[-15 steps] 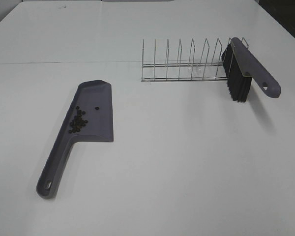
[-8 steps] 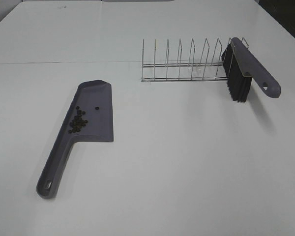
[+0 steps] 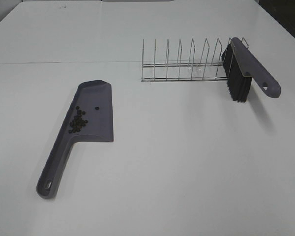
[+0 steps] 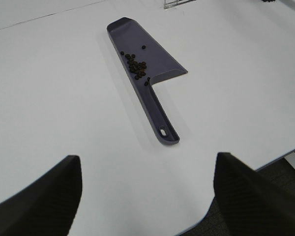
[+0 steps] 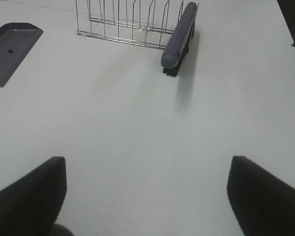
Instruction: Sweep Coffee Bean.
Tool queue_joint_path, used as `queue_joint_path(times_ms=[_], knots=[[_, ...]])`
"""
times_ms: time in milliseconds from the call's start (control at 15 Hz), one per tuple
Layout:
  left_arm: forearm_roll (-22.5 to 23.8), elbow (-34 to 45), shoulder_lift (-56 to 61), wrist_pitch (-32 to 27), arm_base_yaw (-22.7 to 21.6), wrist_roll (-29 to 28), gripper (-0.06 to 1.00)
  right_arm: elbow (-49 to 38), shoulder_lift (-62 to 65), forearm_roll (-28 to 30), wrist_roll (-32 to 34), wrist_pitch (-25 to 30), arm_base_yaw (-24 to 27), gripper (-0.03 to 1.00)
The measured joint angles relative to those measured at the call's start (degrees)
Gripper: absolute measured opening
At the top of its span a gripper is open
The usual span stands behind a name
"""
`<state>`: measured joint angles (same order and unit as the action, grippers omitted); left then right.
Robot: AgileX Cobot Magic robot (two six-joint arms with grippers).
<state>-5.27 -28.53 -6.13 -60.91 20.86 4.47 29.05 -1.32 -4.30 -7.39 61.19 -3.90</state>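
A: Far left on the white table (image 3: 152, 162): grey dustpan (image 3: 96, 105), lying flat, handle angled toward the near edge.

B: And the coffee beans (image 3: 78, 121)?

A: Sitting in the dustpan, clustered against its left wall near where the handle begins. One stray bean a little apart, further into the pan. Same cluster clear in the left wrist view (image 4: 136, 65).

B: Left gripper (image 4: 147, 196)?

A: Hanging above the near table edge, well short of the dustpan handle. Fingers (image 4: 44, 194) spread wide, nothing between them.

B: Moving right, then.

A: Wire rack (image 3: 187, 61) near the middle, standing upright, row of thin dividers. At its right end, the brush (image 3: 248, 66), propped in the last slot, black bristles pointing down toward the table, grey handle jutting out to the right and forward.

B: Right gripper (image 5: 147, 196)?

A: Well back from rack and brush, over bare table. Fingers (image 5: 265, 194) parted wide too, holding nothing.
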Motion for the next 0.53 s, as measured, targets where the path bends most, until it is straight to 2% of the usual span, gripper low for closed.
queue_joint_path(times_ms=[200, 533], knots=[[-0.1, 0.0, 0.3, 0.1, -1.5, 0.0, 0.68, 0.0, 0.0, 0.0, 0.0, 0.0, 0.0, 0.82], [-0.1, 0.1, 6.1, 0.1, -17.0, 0.0, 0.68, 0.0, 0.0, -0.1, 0.0, 0.0, 0.0, 0.82]])
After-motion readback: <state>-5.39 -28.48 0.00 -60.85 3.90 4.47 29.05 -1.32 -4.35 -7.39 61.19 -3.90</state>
